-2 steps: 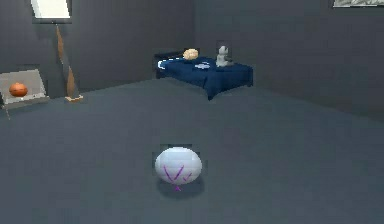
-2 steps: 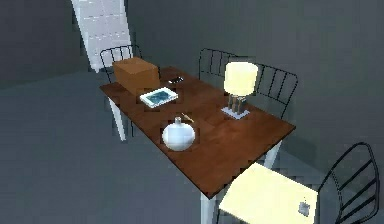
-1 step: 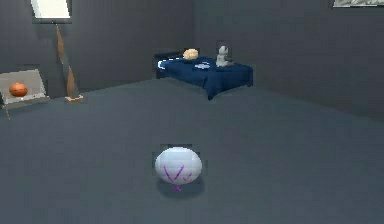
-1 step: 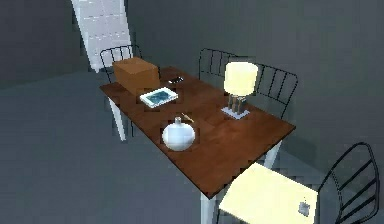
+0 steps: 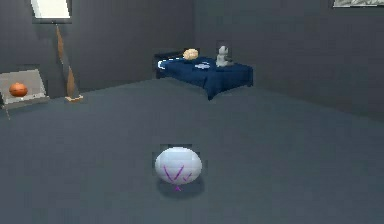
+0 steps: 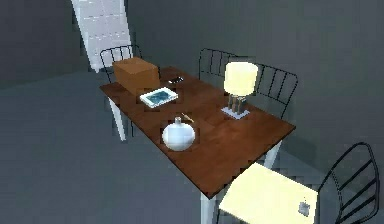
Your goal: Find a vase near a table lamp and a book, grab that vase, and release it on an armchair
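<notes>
Vase (image 6: 180,134) is round and white, smooth and shiny, with a short neck on top. It sits on the table (image 6: 235,150), close to the table's long edge on my side and about halfway along it.

The table has a flat, dark brown wood top and thin white legs. The table lamp (image 6: 240,88) stands near the table's far long edge; it has a soft cream shade like a drum and a small square foot. The book (image 6: 160,97) lies flat on the table, blue in the middle with a pale border, just past the vase toward the table's far end. A brown cardboard box (image 6: 135,72) sits at that far end.

Chairs with thin black wire backs (image 6: 275,90) stand along the table's far side. One more chair, with a flat cream seat (image 6: 270,195), stands at the table's near end. The floor (image 6: 60,140) beside the table's long edge on my side is bare and grey, with lots of room.

In the forward view there is wide grey floor. A round white ball-like thing with purple lines (image 5: 178,166) lies on it. Far back stands a bed with a blue cover (image 5: 205,72), and an orange ball (image 5: 18,89) rests off to the view's left.

I cannot tell how the gripper's fingers stand.
</notes>
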